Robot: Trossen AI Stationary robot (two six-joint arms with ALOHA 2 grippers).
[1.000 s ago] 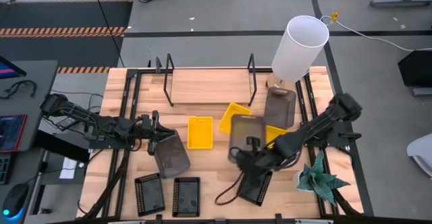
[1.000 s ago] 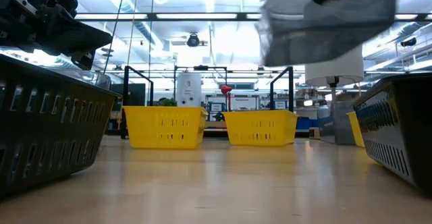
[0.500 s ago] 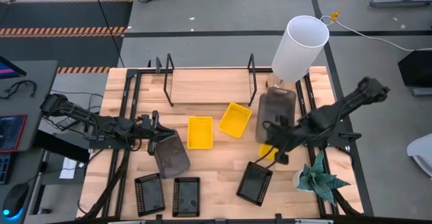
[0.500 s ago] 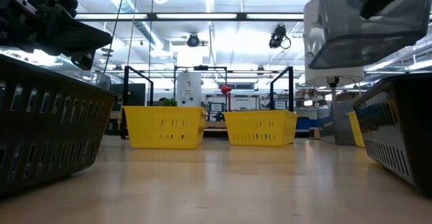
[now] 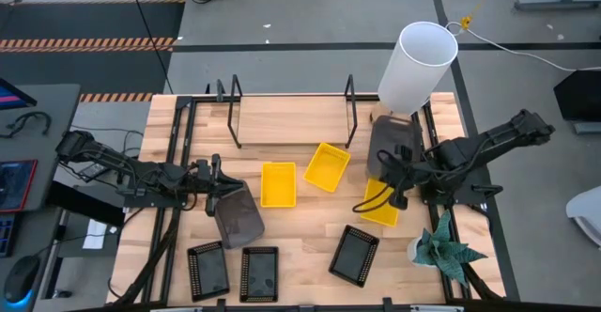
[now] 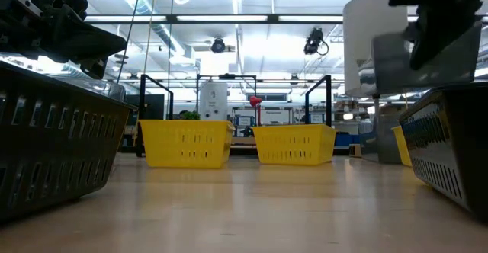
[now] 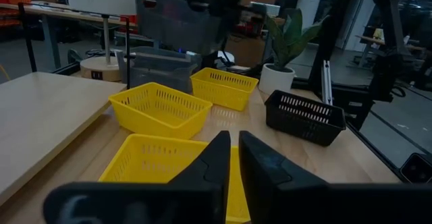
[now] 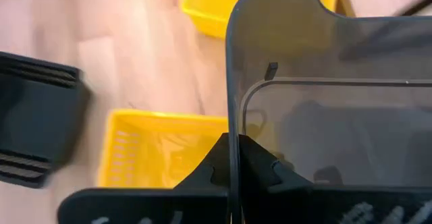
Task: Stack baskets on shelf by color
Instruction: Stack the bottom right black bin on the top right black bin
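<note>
Over by the lamp, the right gripper (image 5: 392, 173) is pinching a grey basket (image 5: 394, 144) above another grey one; it should be lining rims up squarely before dropping it in. Left gripper (image 5: 214, 196) is shut and empty, near its own grey basket (image 5: 237, 215)

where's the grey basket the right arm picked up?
High view, right side: the solid dark grey plastic basket is in the right tool, over another grey basket, beside the white cylinder.

Both arms are dark, nearly black, built of slim jointed links with bulkier rounded housings at the joints. The left end effector (image 5: 218, 192) and right end effector (image 5: 392, 174) each end in two flat, tapering black fingers (image 7: 223, 166). Thin black cables trail along the left arm's links.
</note>
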